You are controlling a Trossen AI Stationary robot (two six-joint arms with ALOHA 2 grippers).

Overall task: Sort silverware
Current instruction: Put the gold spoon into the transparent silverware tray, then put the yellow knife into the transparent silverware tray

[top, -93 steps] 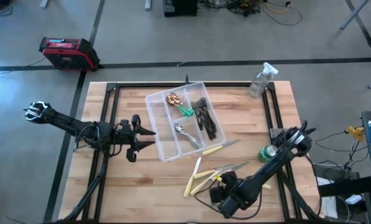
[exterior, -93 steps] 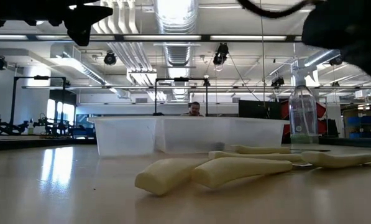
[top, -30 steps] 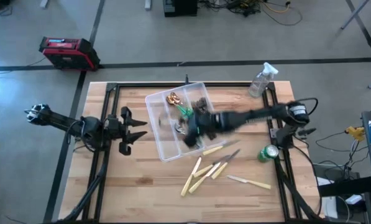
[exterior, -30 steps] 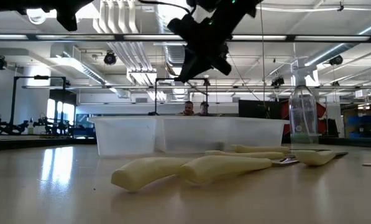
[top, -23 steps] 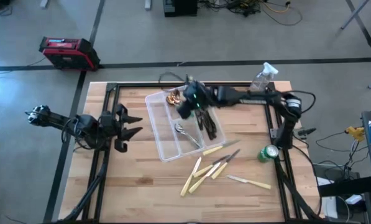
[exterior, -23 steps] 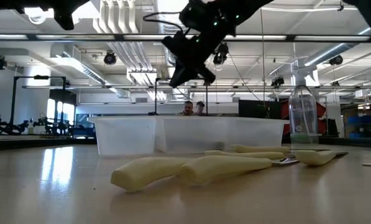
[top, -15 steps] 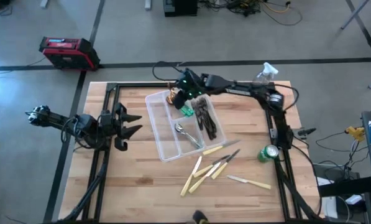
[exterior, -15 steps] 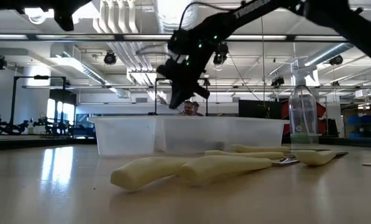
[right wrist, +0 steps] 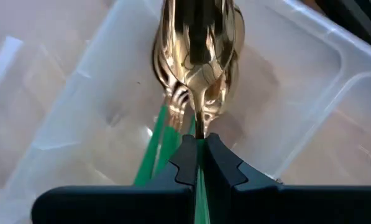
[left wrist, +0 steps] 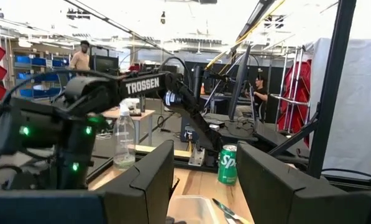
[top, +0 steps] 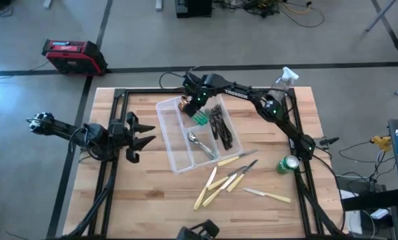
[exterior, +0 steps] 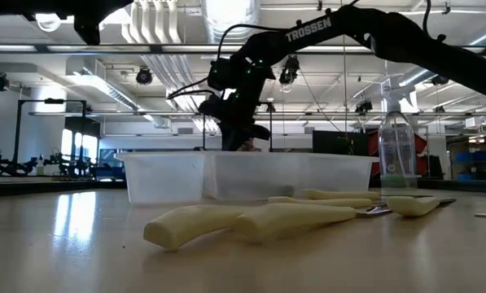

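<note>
Over the tray's (top: pixel 174 131) far compartment, right claw (right wrist: pixel 197 160) is clamped on a green-handled piece (right wrist: pixel 201 186) above the gold spoons (right wrist: pixel 199 59); early release could drop it crooked across the divider, left claw (top: pixel 144 138) idling open off-tray.

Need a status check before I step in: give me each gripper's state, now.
Left gripper: open, holding nothing, beside the tray.
Right gripper: shut on a green-handled piece, over the tray.

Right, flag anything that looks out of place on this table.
Several cream-yellow-handled knives lie scattered at angles on the wooden table, outside the clear plastic tray. A green drinks can and a clear spray bottle stand apart from the cutlery.
</note>
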